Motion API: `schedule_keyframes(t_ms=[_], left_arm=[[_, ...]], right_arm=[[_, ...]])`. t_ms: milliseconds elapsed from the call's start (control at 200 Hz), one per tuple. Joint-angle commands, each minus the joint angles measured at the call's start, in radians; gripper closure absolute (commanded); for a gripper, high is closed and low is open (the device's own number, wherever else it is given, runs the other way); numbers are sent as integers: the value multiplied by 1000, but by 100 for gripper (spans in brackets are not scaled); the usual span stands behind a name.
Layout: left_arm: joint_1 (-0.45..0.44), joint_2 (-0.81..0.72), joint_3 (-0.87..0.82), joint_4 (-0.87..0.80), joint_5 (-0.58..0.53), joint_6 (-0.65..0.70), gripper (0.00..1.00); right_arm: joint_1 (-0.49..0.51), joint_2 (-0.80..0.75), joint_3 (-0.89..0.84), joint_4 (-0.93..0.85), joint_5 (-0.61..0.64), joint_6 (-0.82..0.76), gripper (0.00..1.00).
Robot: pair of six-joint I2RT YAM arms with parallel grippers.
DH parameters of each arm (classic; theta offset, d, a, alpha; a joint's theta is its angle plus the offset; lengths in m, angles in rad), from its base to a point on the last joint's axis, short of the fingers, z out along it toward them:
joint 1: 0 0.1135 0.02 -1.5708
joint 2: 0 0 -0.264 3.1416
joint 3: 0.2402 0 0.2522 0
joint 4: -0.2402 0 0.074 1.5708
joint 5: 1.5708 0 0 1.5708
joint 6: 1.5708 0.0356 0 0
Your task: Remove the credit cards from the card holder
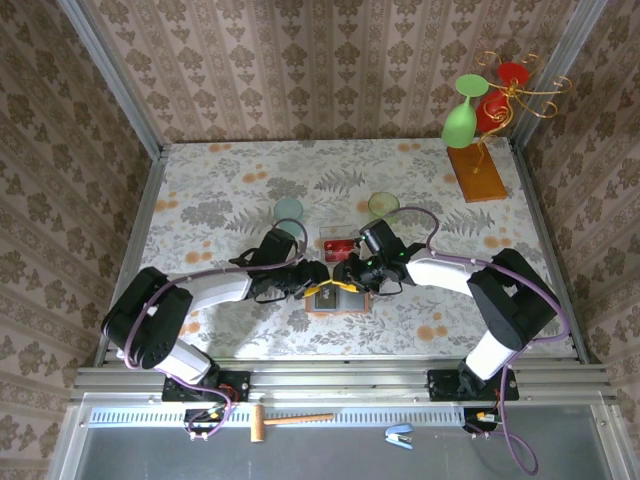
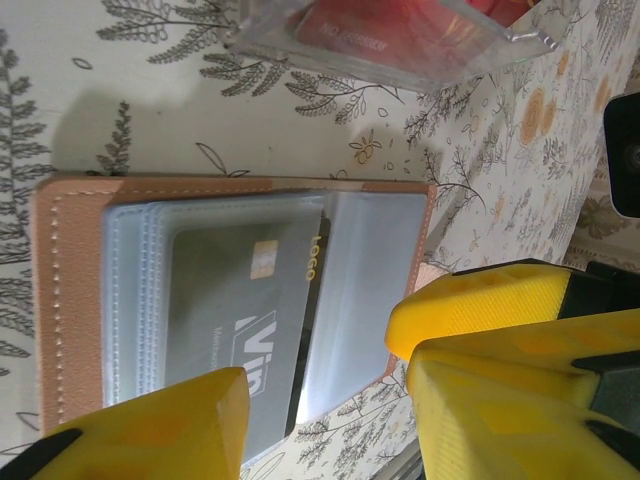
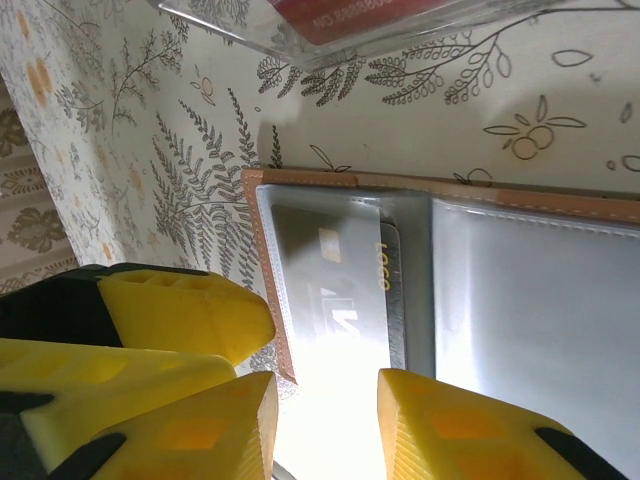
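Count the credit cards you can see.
2. A dark card sits in a clear pocket of the open card holder. A red card lies in the clear tray beyond it. More may be hidden beneath the red one.

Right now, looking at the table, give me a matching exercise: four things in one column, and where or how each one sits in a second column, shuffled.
Things:
1. card holder
2. dark card
3. clear tray
4. green glass

Places:
A. hanging on the stand, far right
B. lying open on the table
C. holding red cards, just beyond the card holder
D. tucked in a clear pocket

Pairs: 1-B, 2-D, 3-C, 4-A
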Motion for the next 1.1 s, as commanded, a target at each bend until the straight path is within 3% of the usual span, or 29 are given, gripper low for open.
schedule_keyframes(t_ms=[0,365,1095], left_arm=[[0,-10,-29,30,11,-3,56],[4,9,-54,44,15,4,76],[5,27,-55,-17,-2,35,84]], right_arm=[[17,13,53,5,5,8,68],[33,59,53,0,21,9,72],[37,118,56,9,19,1,81]])
